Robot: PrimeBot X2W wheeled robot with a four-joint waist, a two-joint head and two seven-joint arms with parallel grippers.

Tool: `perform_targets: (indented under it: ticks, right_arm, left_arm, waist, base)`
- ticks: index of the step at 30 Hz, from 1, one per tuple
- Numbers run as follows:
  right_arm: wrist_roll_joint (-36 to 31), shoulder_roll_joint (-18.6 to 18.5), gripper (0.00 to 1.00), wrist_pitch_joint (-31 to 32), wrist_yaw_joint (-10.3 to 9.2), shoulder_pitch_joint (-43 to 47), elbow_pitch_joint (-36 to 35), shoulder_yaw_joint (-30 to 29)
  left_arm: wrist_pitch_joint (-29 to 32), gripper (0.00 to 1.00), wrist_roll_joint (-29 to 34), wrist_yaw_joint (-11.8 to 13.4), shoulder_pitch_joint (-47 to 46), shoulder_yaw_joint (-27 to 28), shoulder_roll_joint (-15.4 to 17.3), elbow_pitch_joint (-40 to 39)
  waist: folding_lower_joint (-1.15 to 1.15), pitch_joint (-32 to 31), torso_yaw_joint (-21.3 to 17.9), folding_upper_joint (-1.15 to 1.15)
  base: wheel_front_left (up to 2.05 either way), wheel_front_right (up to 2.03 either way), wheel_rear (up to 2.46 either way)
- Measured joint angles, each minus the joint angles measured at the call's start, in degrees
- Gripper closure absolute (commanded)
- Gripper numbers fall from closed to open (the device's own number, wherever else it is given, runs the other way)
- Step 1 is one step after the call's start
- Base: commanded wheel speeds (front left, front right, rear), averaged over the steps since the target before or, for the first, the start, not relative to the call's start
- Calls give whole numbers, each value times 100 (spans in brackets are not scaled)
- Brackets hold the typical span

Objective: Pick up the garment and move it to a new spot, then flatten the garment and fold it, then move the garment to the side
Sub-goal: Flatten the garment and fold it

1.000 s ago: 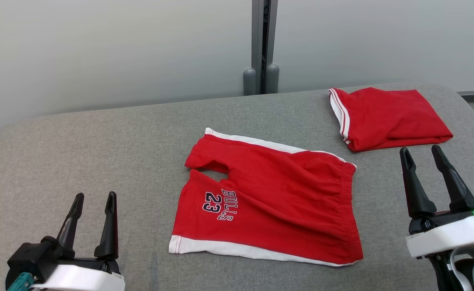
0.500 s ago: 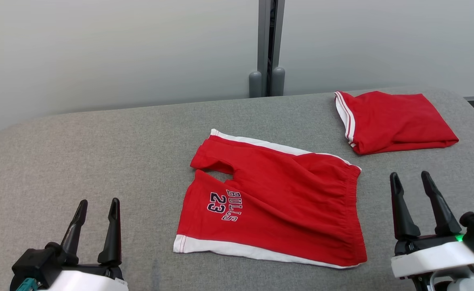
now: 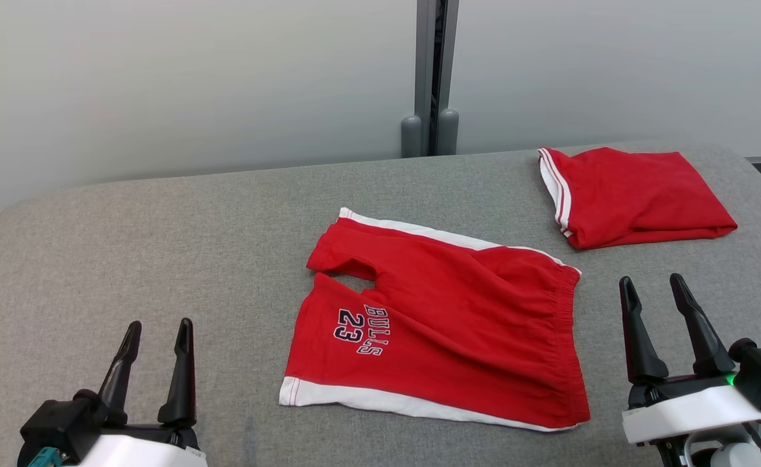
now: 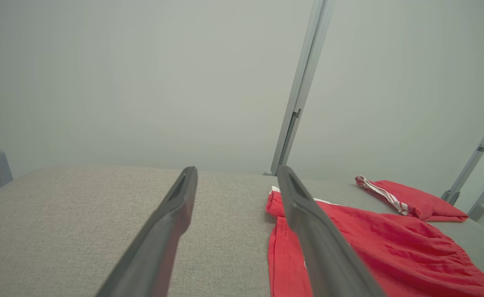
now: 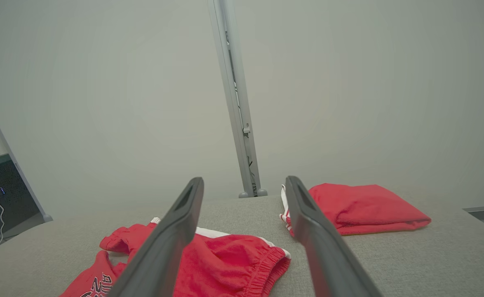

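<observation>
Grey fabric tabletop [image 3: 160,227] is spread beneath both claws. Fingers of the left claw [image 3: 160,323] and the right claw [image 3: 651,279] are spread wide, empty, touching nothing. Between them, red shorts [image 3: 445,324] are laid flat, long axis left-to-right, waistband toward the right claw, legs leftward.

- The head view looks forward and down from above the near edge of the grey desk [image 3: 160,233]. It takes in the whole top as far as the pale wall [image 3: 192,84] and the grey post [image 3: 435,65]. The left pincer [image 3: 159,323] sits at lower left and the right pincer [image 3: 651,280] at lower right.
- The left wrist view sits low, close over the desk, and faces the wall along its own fingers. The red shorts [image 4: 370,239] lie to its right.
- The right wrist view is equally low and faces the same wall. The shorts lie at its lower left, and the folded red garment [image 5: 361,206] lies just right of its fingers.
- All three views share the shorts, the folded garment, the post and the desk's far edge.
</observation>
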Motion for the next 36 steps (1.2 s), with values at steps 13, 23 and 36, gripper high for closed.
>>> perform_targets:
  ticks: [13,23,36]
  right_arm:
    - [-58,-9,0,-3,1,-62,67,30]
    - [-59,-10,0,2,0,-83,129,56]
    - [270,-357,0,615,1,-51,198,394]
  left_arm:
    - [-5,0,-3,9,-1,-14,-4,37]
    - [-7,0,-3,10,-3,-24,15,55]
    - [647,0,-114,-210,-55,-405,86,328]
  waist:
    - [0,16,-14,0]
    - [0,40,-47,0]
    - [0,125,-113,0]
  base:
    - [0,0,0]
    - [0,0,0]
    - [0,0,0]
